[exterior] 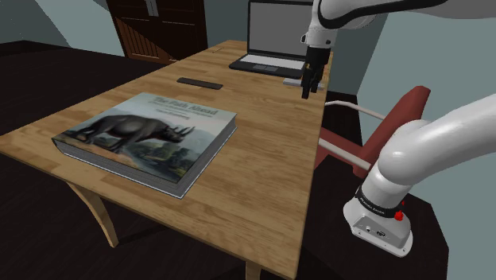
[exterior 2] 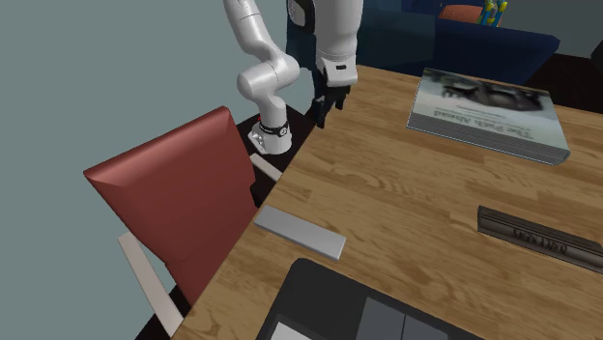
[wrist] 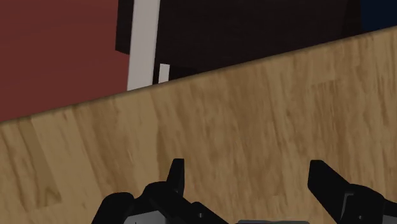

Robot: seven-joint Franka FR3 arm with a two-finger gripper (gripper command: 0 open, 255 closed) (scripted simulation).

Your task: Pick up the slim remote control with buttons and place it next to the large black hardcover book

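A slim dark remote [exterior: 199, 83] lies flat on the wooden table [exterior: 262, 167], between the laptop and the book; it also lies near the second exterior view's right edge [exterior 2: 541, 240]. The large hardcover book [exterior: 151, 137] [exterior 2: 488, 111] has a grey-blue cover showing a horned animal. My black gripper [exterior: 307, 91] [exterior 2: 320, 118] hangs open and empty above the table's edge by the red chair, far from the remote. Its fingertips [wrist: 177, 170] stand apart over bare wood, nothing between them.
A flat grey slab [exterior: 292, 80] [exterior 2: 300, 232] lies near the table edge close to my gripper. An open laptop [exterior: 270, 48] [exterior 2: 377, 309] sits at the table's end. A red chair [exterior 2: 179, 193] [exterior: 397, 119] stands against the table beside my stand.
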